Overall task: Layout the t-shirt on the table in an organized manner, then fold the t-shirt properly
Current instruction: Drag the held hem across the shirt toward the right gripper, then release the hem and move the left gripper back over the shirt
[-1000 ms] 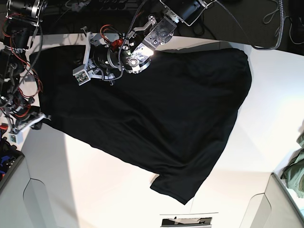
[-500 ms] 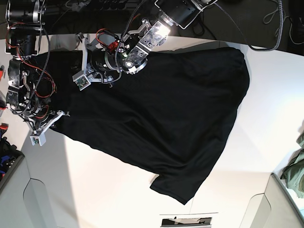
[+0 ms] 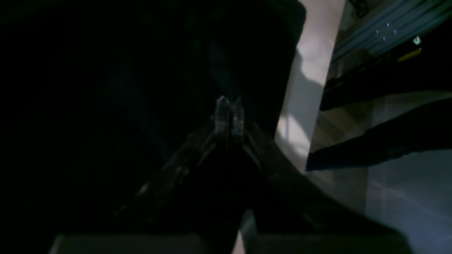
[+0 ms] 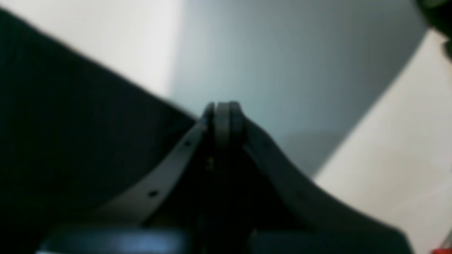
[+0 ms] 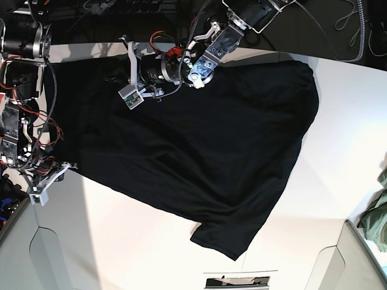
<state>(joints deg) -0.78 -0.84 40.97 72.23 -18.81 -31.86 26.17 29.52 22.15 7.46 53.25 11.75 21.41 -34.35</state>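
Black cloth of the t-shirt (image 5: 199, 151) is lying spread across the white table (image 5: 338, 151), a sleeve pointing toward 6 o'clock. At 11 o'clock the left gripper (image 3: 229, 102) is hovering over the fabric, fingers pressed together on the cloth. At 9 o'clock the right gripper (image 4: 224, 107) is holding the shirt's edge, fingers likewise together.

Both arms reach low, the left gripper (image 3: 229, 106) and right gripper (image 4: 223, 113) each with fingers pressed together.
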